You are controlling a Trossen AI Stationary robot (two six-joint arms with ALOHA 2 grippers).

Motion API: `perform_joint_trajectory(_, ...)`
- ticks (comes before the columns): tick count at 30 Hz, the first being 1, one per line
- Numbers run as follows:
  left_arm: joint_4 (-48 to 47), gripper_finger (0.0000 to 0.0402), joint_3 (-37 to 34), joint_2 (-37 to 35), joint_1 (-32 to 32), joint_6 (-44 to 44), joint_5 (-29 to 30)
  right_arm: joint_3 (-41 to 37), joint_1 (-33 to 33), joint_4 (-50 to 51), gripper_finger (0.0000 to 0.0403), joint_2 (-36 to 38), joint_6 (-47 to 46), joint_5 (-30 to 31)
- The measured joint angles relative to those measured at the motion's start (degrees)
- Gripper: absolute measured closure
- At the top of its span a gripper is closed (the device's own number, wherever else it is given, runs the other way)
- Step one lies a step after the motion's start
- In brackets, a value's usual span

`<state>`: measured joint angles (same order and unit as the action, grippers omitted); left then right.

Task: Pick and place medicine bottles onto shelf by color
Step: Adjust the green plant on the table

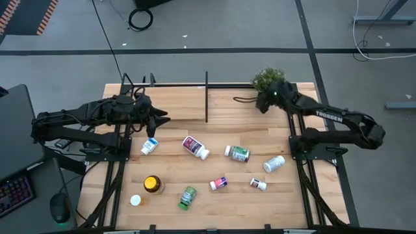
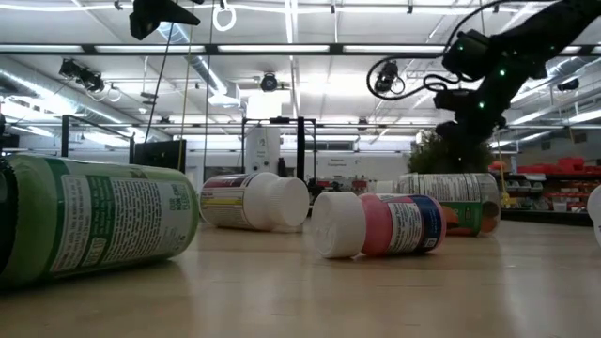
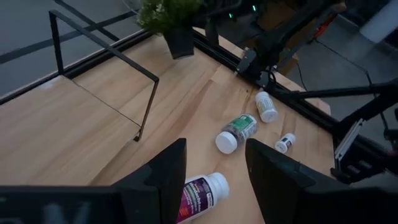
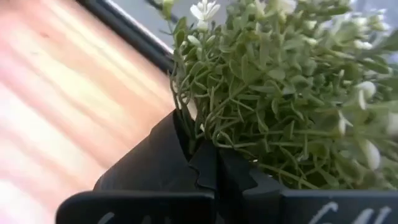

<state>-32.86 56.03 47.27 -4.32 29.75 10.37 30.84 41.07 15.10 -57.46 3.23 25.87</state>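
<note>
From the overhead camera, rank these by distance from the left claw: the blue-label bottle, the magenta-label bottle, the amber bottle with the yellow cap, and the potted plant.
1. Blue-label bottle: just below the left claw, nearest.
2. Magenta-label bottle: toward the table's middle.
3. Amber bottle: near the front edge, left side.
4. Potted plant: back right, at the right claw, farthest.

Amber bottle (image 1: 153, 184), yellow cap; green bottle (image 1: 188, 197); white bottle (image 1: 195, 147), magenta label; plant (image 1: 266, 80) green, black pot
</note>
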Motion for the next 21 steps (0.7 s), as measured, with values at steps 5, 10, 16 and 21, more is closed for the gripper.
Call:
perform_joint_trajectory(5, 0.02, 0.0228, 0.00, 0.00, 0.02, 2.48, 0.42, -0.58, 0.37, -6.59, 0.0400, 0.46, 9.29, 6.96)
perform_joint_trajectory(10, 0.02, 0.0228, 0.00, -0.01, 0.02, 3.91, 3.46, -0.32, 0.36, -6.56, 0.0400, 0.44, 9.70, 7.87)
perform_joint_trajectory(16, 0.02, 0.0228, 0.00, 0.00, 0.02, 4.21, 5.05, -6.22, -2.68, -9.12, 0.0400, -2.06, 3.38, 8.52)
perform_joint_trajectory(21, 0.02, 0.0228, 0.00, 0.00, 0.02, 4.79, 5.05, -10.29, -6.33, -14.29, 0.0400, -2.92, -0.28, 13.28)
